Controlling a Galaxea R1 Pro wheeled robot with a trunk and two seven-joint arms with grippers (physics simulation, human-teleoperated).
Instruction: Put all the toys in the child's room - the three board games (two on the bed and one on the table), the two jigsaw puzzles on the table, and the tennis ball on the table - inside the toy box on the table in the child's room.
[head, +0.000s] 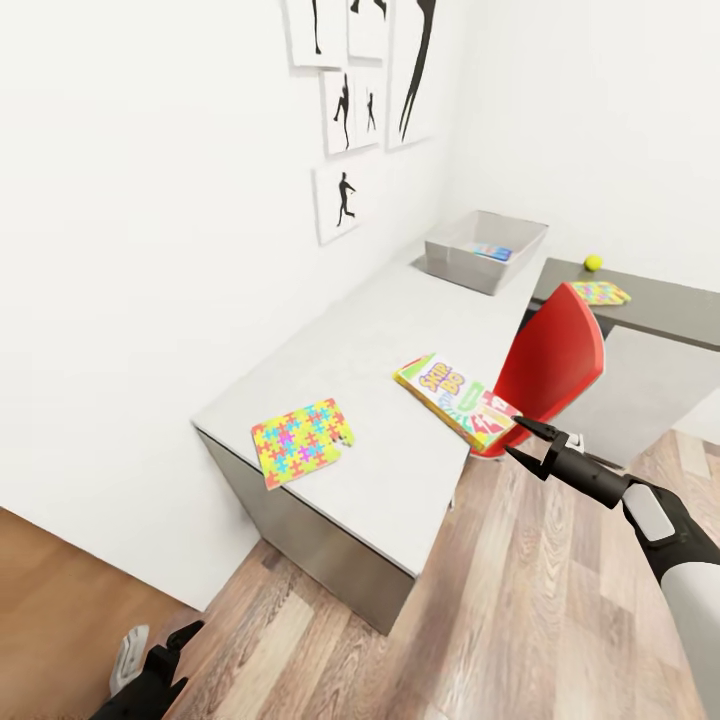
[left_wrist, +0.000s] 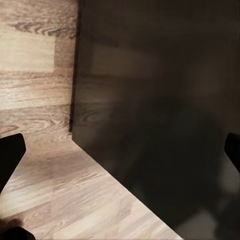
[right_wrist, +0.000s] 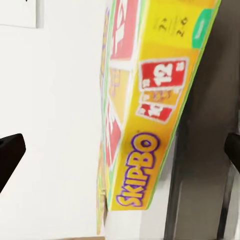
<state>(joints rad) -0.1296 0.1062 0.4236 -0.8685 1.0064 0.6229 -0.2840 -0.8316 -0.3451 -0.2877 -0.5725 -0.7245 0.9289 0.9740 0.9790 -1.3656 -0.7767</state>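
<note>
- The child's room (head: 150, 250) has smooth white walls, a wood plank floor (head: 520, 620) with streaked grain, and black silhouette pictures (head: 345, 105) of ball players hung in a cluster.
- The bench (head: 400, 330) is a long L-shaped slab: a matte light grey top runs away from me, and a dark grey wing (head: 660, 305) turns off at the far end.
- A red chair (head: 550, 365) with a glossy curved shell stands at the bench's edge, just beyond my right gripper.
- The toy box (head: 470, 262), a shallow light grey bin with sloping sides, sits at the bench's far corner; something blue and flat lies inside it.
- The SKIP BO board game (head: 455, 398), a flat printed box in yellow, green and red, lies on the bench with one corner jutting over the edge.
- One jigsaw puzzle (head: 300, 440), a thin square of bright interlocking pieces, lies near the bench's close end; the second puzzle (head: 600, 292) lies on the dark wing.
- My right arm reaches forward from low at my right, and my right gripper (head: 520, 438) is spread, its tips just at the box's overhanging corner.
- My left gripper (head: 150, 665) hangs low over the floor, also spread.
- The tennis ball (head: 593, 262), small, round and yellow-green, rests on the dark wing near the second puzzle.
</note>
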